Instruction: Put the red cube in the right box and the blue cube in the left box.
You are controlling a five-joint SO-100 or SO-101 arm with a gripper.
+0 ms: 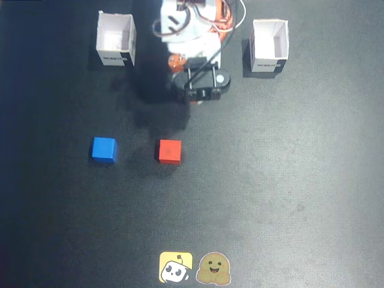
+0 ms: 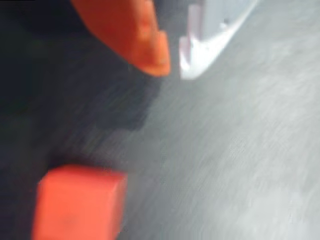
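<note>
Red cube [image 1: 170, 152], blue cube [image 1: 104, 149], white boxes [image 1: 116, 39], dark table [image 1: 288, 180].

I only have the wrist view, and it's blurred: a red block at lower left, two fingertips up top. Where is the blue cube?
Observer: In the fixed view the small bright-blue cube sits left of the small bright-red cube, apart from it, both on the dark mat.
Operator: Any boxes?
Observer: Two open white cardboard boxes stand either side of the arm's base: the left box and the right box.
Operator: Anything in them?
Observer: Both look empty.
Operator: Holding anything?
Observer: No; the gripper has nothing between its fingertips.
</note>
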